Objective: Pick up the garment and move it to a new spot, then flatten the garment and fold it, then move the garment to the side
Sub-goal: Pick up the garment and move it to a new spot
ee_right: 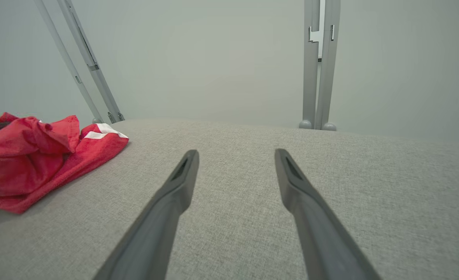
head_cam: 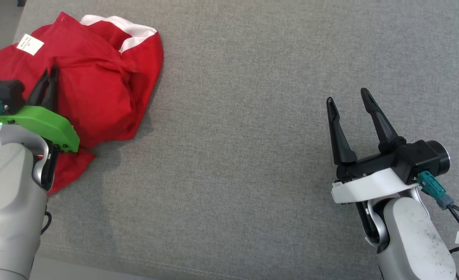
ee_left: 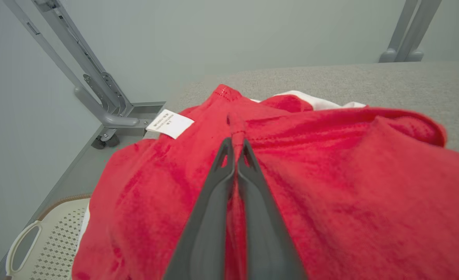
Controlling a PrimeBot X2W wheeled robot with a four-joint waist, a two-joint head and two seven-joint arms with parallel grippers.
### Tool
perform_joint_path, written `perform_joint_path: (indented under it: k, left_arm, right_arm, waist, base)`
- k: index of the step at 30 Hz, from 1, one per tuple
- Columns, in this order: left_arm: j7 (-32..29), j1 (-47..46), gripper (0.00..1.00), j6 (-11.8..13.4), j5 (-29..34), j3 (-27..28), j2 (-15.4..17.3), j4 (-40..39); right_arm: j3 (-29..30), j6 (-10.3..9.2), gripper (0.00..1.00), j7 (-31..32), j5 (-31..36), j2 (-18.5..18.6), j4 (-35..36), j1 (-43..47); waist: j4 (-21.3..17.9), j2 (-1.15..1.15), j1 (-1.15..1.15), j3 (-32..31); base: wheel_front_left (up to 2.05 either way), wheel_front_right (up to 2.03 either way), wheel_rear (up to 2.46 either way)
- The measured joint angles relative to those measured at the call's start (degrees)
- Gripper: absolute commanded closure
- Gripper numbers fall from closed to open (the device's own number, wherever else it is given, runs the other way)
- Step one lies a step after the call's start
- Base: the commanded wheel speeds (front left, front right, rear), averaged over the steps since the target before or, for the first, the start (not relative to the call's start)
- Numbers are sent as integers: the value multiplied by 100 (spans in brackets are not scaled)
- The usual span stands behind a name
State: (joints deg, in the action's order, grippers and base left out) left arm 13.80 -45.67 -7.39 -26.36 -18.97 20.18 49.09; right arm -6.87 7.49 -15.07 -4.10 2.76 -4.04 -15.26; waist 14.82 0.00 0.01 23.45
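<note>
Pinching the crumpled red garment [head_cam: 97, 77] with the left gripper [head_cam: 49, 76], pressing both dark fingers [ee_left: 214, 202] together on a raised ridge of cloth beside a stitched hem. Closing there, probably, because a bunched ridge is giving the thin fingers something to bite on where flat cloth would not.

Lying heaped at the far left corner of the worktop [head_cam: 253, 116], seeming to overhang the left edge above a pale perforated basket [ee_left: 39, 241], and showing a white label [head_cam: 30, 44] face up near the far edge.

Hovering the right gripper [head_cam: 347, 97] over bare worktop toward the near right, well apart from the cloth. Holding its fingers spread wide and gripping nothing, likely standing ready for a second hold once flattening begins.

Working, by the look of it, on the first step: securing a hold for the lift to a new spot. Needing enough height to clear the trailing folds, and risking a slip if only one thin layer is caught.
</note>
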Motion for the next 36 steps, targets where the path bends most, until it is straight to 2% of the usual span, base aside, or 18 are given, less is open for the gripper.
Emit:
perform_joint_path:
  k: [4, 9, 15, 18, 23, 27, 36]
  left_arm:
    - [99, 46, 100, 25, 35, 162, 100, -461]
    - [132, 397, 100, 267, 331, 829, 104, -2098]
    - [133, 851, 100, 281, 879, 1248, -43, -3627]
    - [134, 987, 100, 226, 1003, 1280, -162, -4073]
    - [135, 1004, 100, 125, 1156, 1053, -275, -4384]
    - [135, 832, 100, 67, 1187, 649, -456, -4406]
    - [135, 431, 100, 27, 1125, -143, -1074, -4180]
  right_arm:
    - [0, 0, 0, 0, -119, 0, -44, 79]
    - [33, 0, 0, 0, -245, 1, -82, 157]
    - [71, 0, 0, 0, -433, 1, -108, 273]
    - [81, 0, 0, 0, -526, 1, -111, 332]
    - [120, 0, 0, 0, -617, 1, -97, 341]
    - [183, 0, 0, 0, -732, 2, -80, 333]
    - [326, 0, 0, 0, -916, 8, -18, 265]
  waist:
    - [16, 0, 0, -230]
    - [10, 0, 0, -551]
    - [-111, 0, 0, -919]
    - [-267, 0, -1, -1041]
    - [-603, 0, -1, -1173]
    - [-1025, 0, 0, -1243]
    - [-1896, 0, 0, -1202]
  base:
    - [0, 0, 0]
    - [0, 0, 0]
    - [0, 0, 0]
    - [0, 0, 0]
    - [0, 0, 0]
    - [0, 0, 0]
    - [0, 0, 0]
